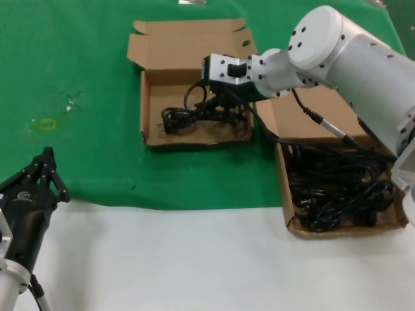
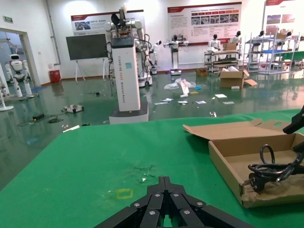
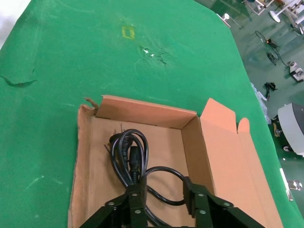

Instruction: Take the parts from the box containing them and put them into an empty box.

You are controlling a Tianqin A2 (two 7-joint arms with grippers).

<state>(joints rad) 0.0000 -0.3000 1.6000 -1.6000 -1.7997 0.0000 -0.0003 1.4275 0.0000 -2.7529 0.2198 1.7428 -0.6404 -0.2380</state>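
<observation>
The squarish box with short lid ears lies at the back centre and holds one black power cord bundle. My right gripper hangs low over this box, open, its fingers on either side of a loop of that cord; in the right wrist view the gripper is not closed on it. The box with the other cords sits at the right, with several black cords in it. My left gripper is parked at the near left, shut and empty.
Green cloth covers the far part of the table, with a white surface in front. A small yellow mark lies on the cloth at the left. The right arm's cable hangs over the right box's lid.
</observation>
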